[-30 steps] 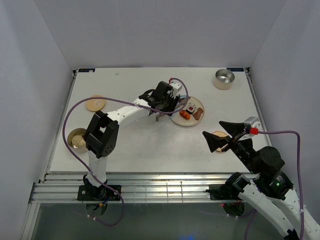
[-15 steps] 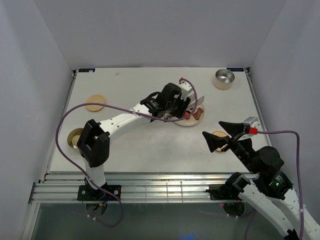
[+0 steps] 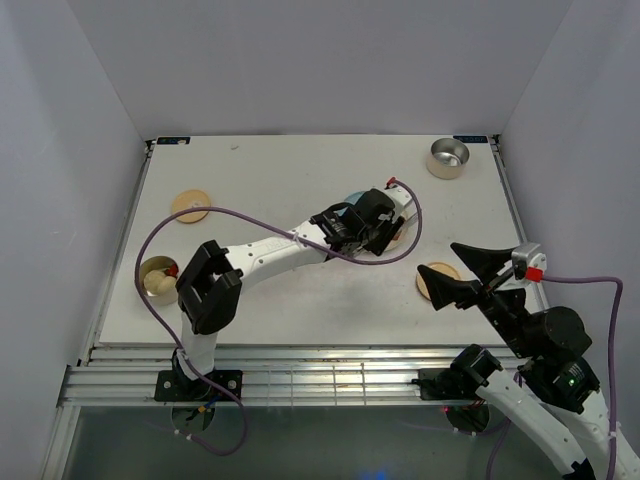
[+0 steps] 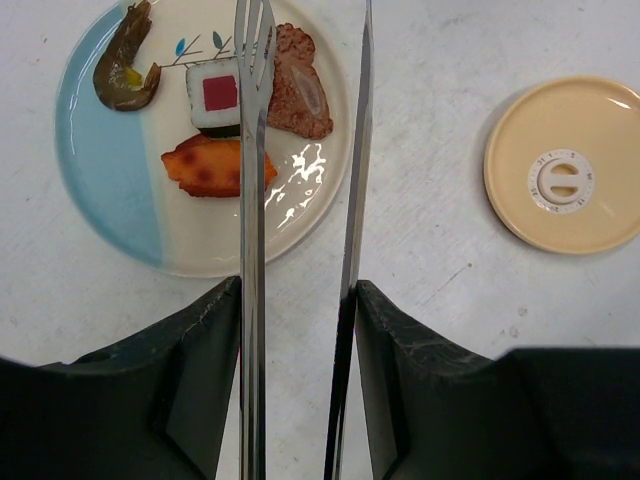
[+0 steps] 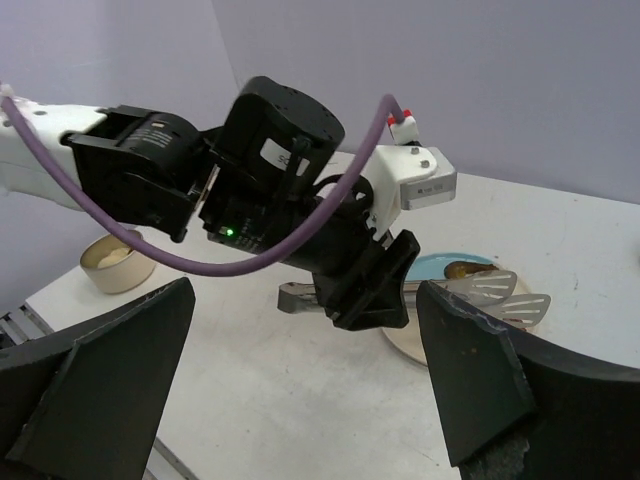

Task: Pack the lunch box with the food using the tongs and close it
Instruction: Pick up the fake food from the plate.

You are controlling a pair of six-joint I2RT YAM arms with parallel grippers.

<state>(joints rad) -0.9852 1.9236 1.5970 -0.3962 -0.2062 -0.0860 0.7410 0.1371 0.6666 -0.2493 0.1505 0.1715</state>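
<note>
Four food pieces (image 4: 222, 130) are counted on one blue-and-white plate (image 4: 105, 190): one shrimp (image 4: 125, 70), one sushi roll (image 4: 215, 95), one orange-red piece (image 4: 205, 168), one brown piece (image 4: 300, 75). One pair of tongs (image 4: 252, 260), pinched by the left gripper (image 4: 298, 335), is held above them. The right gripper (image 3: 460, 272) is spread wide, nothing held.

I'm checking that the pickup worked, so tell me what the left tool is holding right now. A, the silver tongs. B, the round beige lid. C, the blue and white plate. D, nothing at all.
A: in the left wrist view the left tool has a finger against each outer side of the silver tongs, which reach out above the plate.
</note>
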